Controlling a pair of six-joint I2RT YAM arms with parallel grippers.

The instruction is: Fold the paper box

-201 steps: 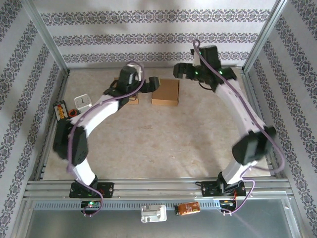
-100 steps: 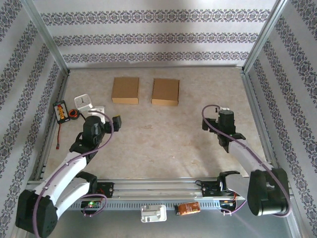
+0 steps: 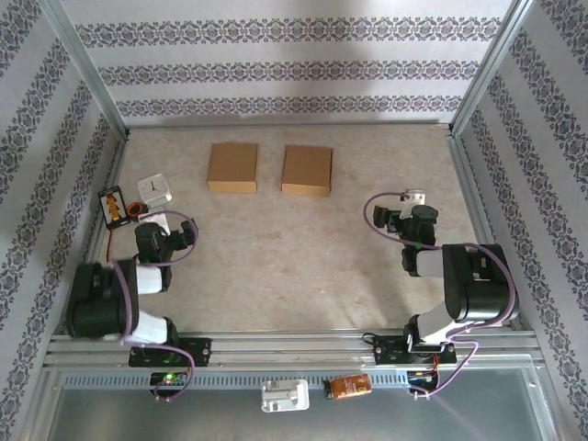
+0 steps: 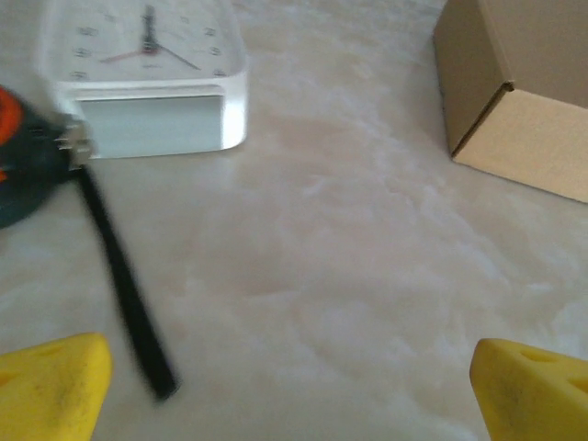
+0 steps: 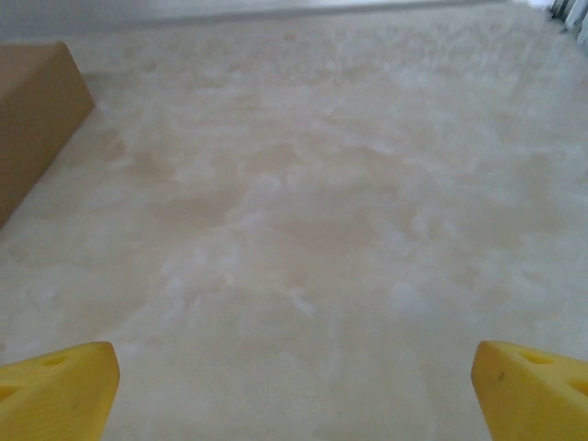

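Where the paper boxes lie: left box (image 3: 232,167) and right box (image 3: 307,170) sit side by side with a gap between them, toward the far edge of the surface (image 3: 294,266), both brown and looking closed from above
Left claw (image 3: 175,228): low over the surface by its left edge, arm folded back on its base, yellow fingers (image 4: 50,386) spread wide with nothing between them
Ahead of the left claw: a white clock (image 4: 147,73) with a blurred black cable (image 4: 124,285) beside it, and a corner of the left box off to the right
Right claw (image 3: 401,213): low toward the right edge, well apart from both boxes, fingers (image 5: 528,390) spread wide, pinching nothing
Ahead of the right claw: bare surface, with a side of the right box at the left margin
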